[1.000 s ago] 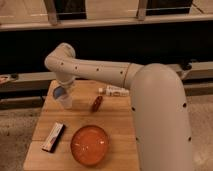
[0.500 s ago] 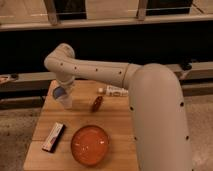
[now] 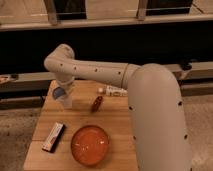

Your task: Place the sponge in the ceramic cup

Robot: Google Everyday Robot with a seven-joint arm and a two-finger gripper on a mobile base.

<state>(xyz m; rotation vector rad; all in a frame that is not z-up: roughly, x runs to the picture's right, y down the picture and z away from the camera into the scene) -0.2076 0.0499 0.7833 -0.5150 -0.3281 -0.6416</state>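
The pale ceramic cup [image 3: 65,101] stands upright at the back left of the wooden table [image 3: 120,131]. My gripper [image 3: 63,90] hangs straight down over the cup, at the end of the white arm that reaches in from the right. The small white sponge [image 3: 58,93] sits at the gripper's tip, just at the cup's rim. The gripper looks shut on the sponge. The cup's lower half shows below the gripper, while its mouth shows in good part to the left of it.
A wide orange bowl [image 3: 90,144] sits at the table's front centre. A dark flat box [image 3: 53,136] lies at the front left. A small red-brown item [image 3: 96,103] and a white tube-like item [image 3: 114,91] lie mid-table, close under the arm.
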